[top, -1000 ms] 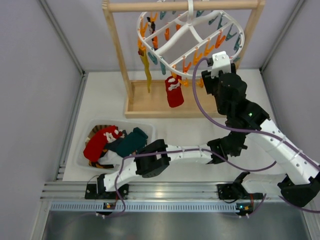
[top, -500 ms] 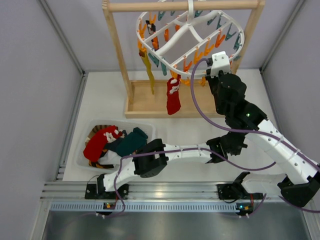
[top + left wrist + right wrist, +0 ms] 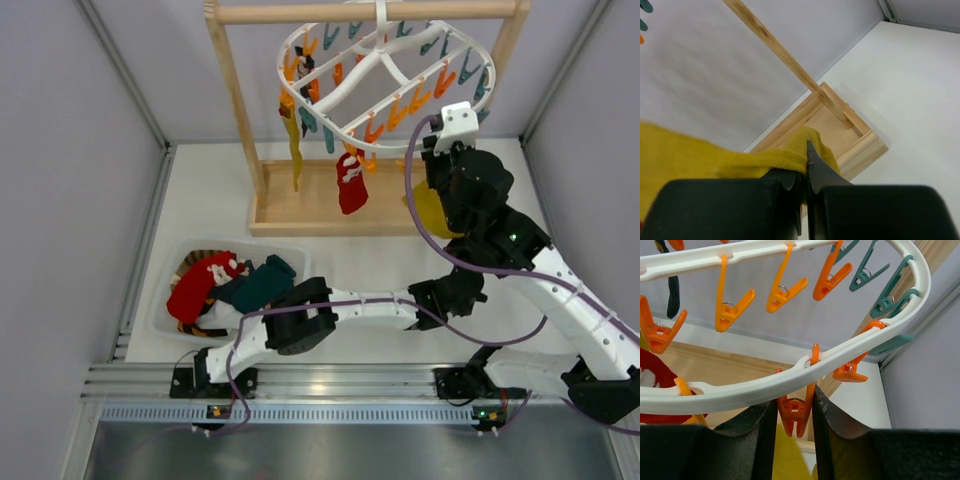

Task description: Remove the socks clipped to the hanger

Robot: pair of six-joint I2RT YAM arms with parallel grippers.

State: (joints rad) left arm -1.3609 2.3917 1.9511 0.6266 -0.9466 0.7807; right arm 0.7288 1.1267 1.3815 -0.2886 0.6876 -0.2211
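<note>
White surface (image 3: 200, 200) walled by grey panels, with a wooden rack (image 3: 235, 110) at its far end carrying the hanger (image 3: 765, 385). My right tool (image 3: 795, 402) is raised to the ring's near right rim, its jaws closed against both sides of one orange clip (image 3: 795, 417); from above, the arm's own wrist hides this contact. A mustard sock (image 3: 430, 212) hangs below that clip, mostly covered by the right arm. Its blurred top at the foot of the right wrist view does not let me tell whether the clip bites it. My left tool (image 3: 804, 170), out of sight from above beneath the right arm, is clamped on this sock's fabric. On the hanger I also see a red sock (image 3: 350, 190), a second mustard sock (image 3: 294, 150) at the left, and a dark sock (image 3: 672, 295) that is partly cut off and hard to make out. Binned socks (image 3: 215, 285), red and teal among them, lie heaped in a bin (image 3: 240, 243) at the near left, the lower ones hidden.
</note>
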